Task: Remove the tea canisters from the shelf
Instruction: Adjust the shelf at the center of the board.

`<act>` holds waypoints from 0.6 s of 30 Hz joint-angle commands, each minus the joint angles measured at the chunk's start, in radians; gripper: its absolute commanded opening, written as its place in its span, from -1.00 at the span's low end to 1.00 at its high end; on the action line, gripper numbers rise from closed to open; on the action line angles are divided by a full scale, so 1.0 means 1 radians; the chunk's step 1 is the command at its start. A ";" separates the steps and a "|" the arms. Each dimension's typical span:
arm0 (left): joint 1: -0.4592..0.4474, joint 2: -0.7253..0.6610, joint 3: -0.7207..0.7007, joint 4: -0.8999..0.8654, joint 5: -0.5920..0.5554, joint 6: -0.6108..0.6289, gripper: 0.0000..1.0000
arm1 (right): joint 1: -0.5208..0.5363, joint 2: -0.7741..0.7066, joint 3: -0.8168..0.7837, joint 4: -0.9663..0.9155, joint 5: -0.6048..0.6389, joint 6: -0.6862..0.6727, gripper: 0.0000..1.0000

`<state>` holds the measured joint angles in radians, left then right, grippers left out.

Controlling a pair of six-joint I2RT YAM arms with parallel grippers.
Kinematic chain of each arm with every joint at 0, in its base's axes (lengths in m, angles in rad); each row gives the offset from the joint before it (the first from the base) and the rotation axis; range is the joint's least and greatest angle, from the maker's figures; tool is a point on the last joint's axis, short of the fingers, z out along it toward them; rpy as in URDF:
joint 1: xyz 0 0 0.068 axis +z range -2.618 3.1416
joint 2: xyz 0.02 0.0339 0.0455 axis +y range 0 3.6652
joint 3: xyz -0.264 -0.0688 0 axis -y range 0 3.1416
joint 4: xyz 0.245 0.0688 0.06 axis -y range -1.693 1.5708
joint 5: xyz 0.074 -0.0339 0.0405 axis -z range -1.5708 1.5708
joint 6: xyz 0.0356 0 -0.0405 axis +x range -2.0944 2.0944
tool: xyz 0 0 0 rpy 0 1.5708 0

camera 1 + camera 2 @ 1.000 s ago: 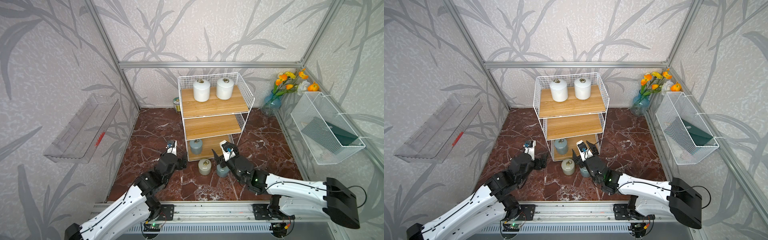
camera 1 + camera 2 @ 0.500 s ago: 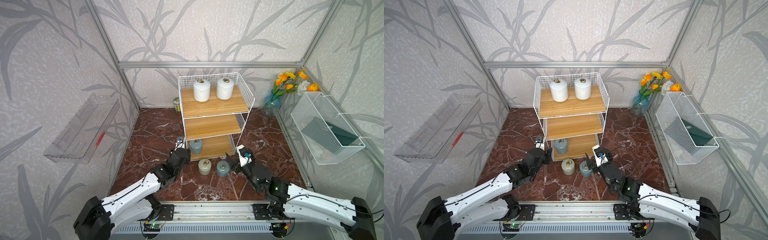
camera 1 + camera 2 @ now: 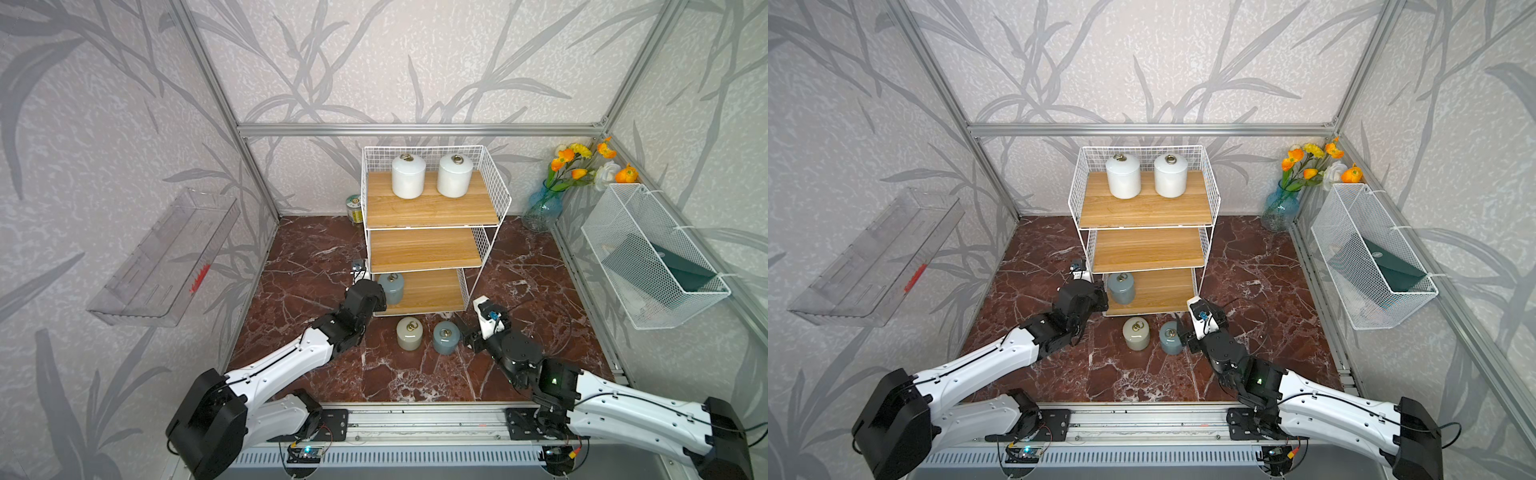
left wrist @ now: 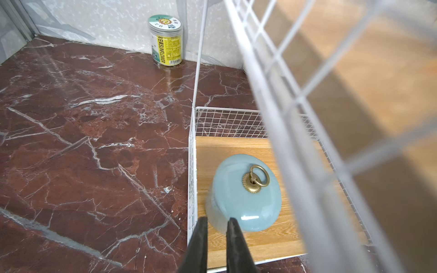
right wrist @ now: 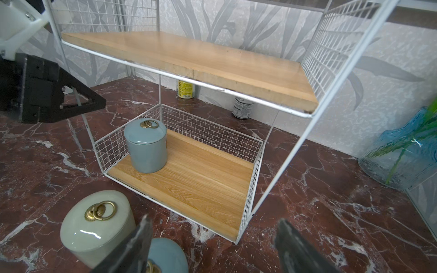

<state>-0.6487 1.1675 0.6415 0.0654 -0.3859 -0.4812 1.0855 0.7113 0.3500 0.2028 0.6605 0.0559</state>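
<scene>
Left gripper jaws nearly together, empty, just before blue-grey canister on shelf bottom board, right gripper spread wide, close by second blue-grey canister on floor, beige canister beside it

Both top views look steeply down from high above the front rail toward the back wall. From that distance they take in the whole bench and the shelf. The left wrist view sits close beside the shelf's bottom tier, looking down on the blue-grey canister. The right wrist view, low at the front, faces the same tier and canister.
</scene>
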 commanded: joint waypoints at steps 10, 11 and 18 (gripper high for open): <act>0.119 0.143 0.110 0.052 0.053 0.230 -0.82 | 0.003 -0.039 -0.033 -0.039 0.047 0.015 0.62; 0.132 0.159 0.117 0.058 0.060 0.236 -0.82 | 0.002 -0.034 -0.036 -0.035 0.047 0.017 0.63; 0.211 0.245 0.160 0.086 0.103 0.258 -0.81 | 0.002 -0.004 -0.034 -0.021 0.039 0.025 0.62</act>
<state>-0.4496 1.3827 0.7654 0.1925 -0.3046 -0.4152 1.0855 0.7048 0.3233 0.1738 0.6842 0.0708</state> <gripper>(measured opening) 0.136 0.813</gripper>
